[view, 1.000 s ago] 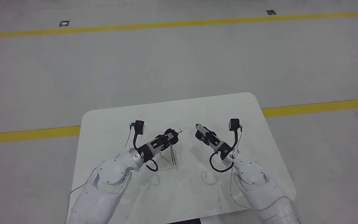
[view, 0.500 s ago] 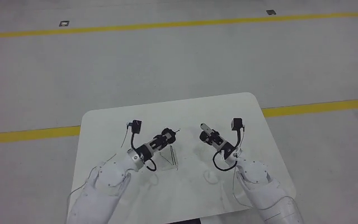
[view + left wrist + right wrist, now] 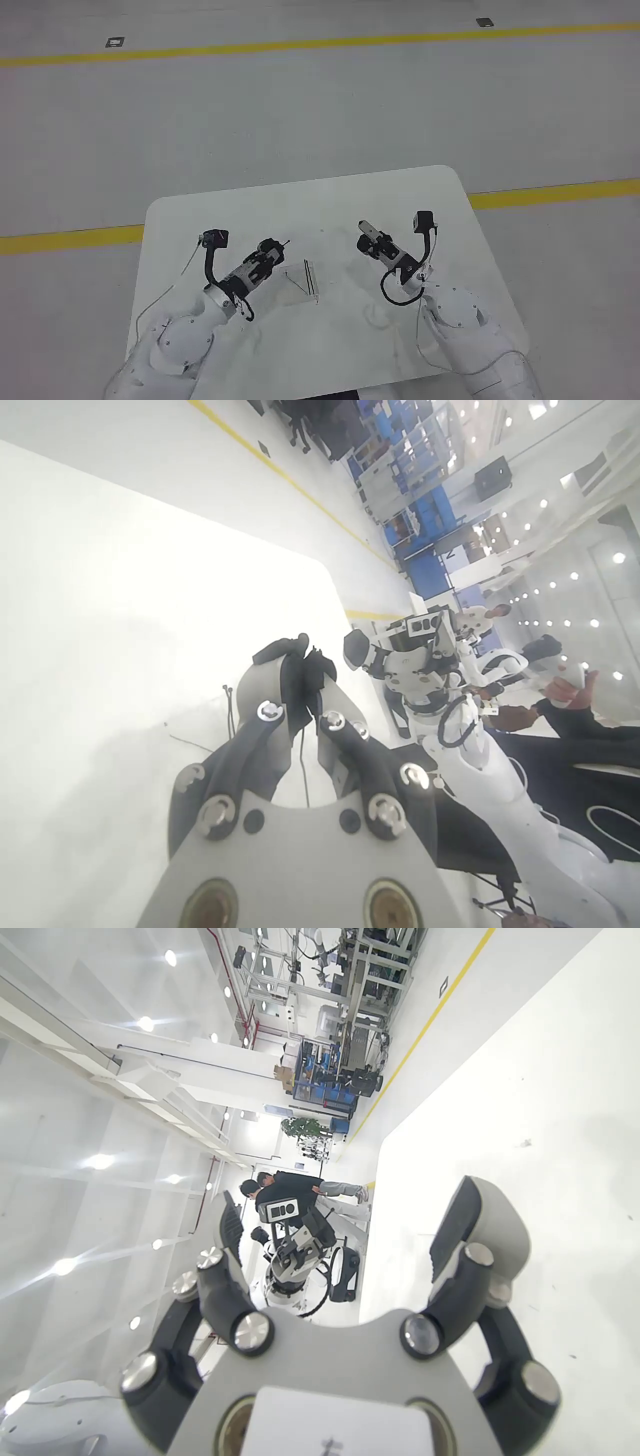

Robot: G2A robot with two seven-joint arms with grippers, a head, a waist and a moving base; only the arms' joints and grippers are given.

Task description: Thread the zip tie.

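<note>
Here the left end effector (image 3: 306, 655) pinches a thin black zip tie (image 3: 302, 750); right end effector (image 3: 347, 1200) gapes.

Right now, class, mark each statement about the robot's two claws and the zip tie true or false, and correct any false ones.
1. The left claw is shut on a thin black zip tie. True.
2. The right claw grips a tie as well. False: it is open and empty.
3. The two claws touch each other. False: they are apart, with bare table between them.
4. Both claws are over the white table. True.
</note>
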